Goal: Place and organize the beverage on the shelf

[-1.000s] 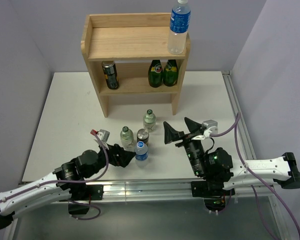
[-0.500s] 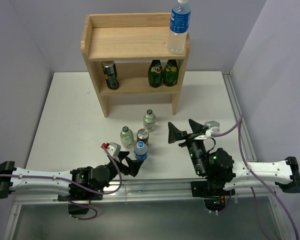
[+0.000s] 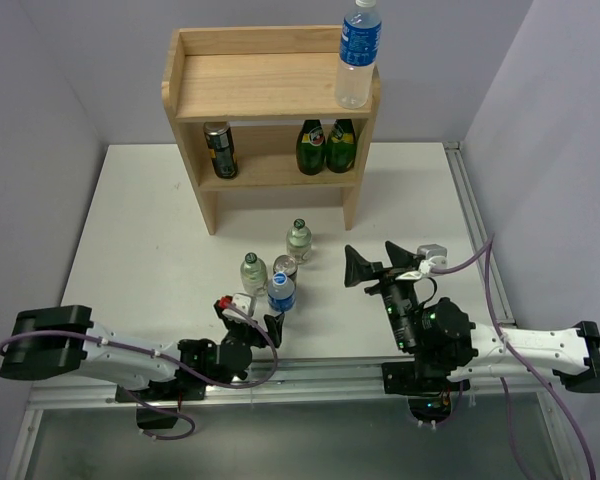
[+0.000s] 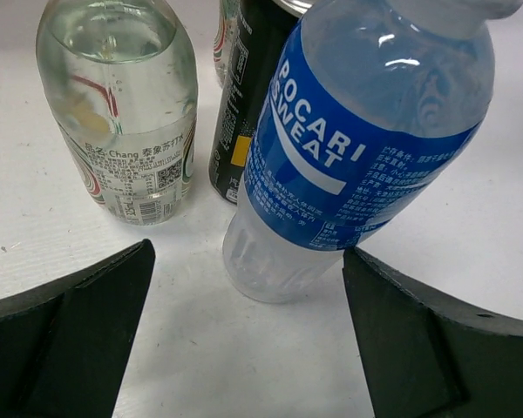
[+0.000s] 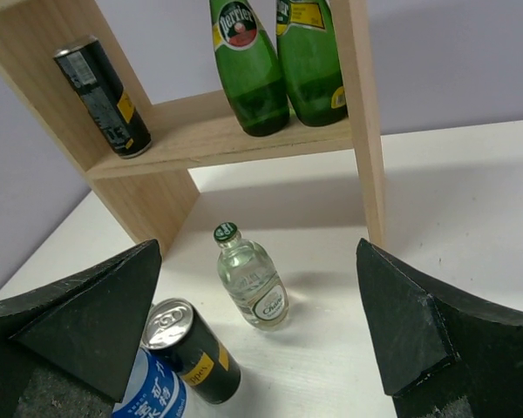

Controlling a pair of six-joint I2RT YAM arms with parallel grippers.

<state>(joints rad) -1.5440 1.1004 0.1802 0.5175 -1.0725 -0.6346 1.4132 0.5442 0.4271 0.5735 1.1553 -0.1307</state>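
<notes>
The wooden shelf (image 3: 270, 95) stands at the back. One blue-labelled water bottle (image 3: 358, 55) stands on its top right corner, and a dark can (image 3: 219, 150) is on the lower tier. On the table stand two clear glass green-capped bottles (image 3: 298, 240) (image 3: 253, 272), a dark can (image 3: 285, 268) and a second water bottle (image 3: 281, 295). My left gripper (image 3: 258, 318) is open and empty, just short of that water bottle (image 4: 357, 148), with its base ahead of the gap. My right gripper (image 3: 378, 262) is open and empty, right of the group and facing a glass bottle (image 5: 251, 279).
Two green Perrier bottles (image 3: 326, 146) stand side by side on the right of the lower tier and also show in the right wrist view (image 5: 248, 65). The shelf's right side panel (image 5: 366, 131) stands ahead of my right gripper. A metal rail (image 3: 310, 375) runs along the table's near edge.
My left arm has swung low along the near edge. Its gripper has turned and is just in front of the water bottle. My right gripper has shifted slightly right.
</notes>
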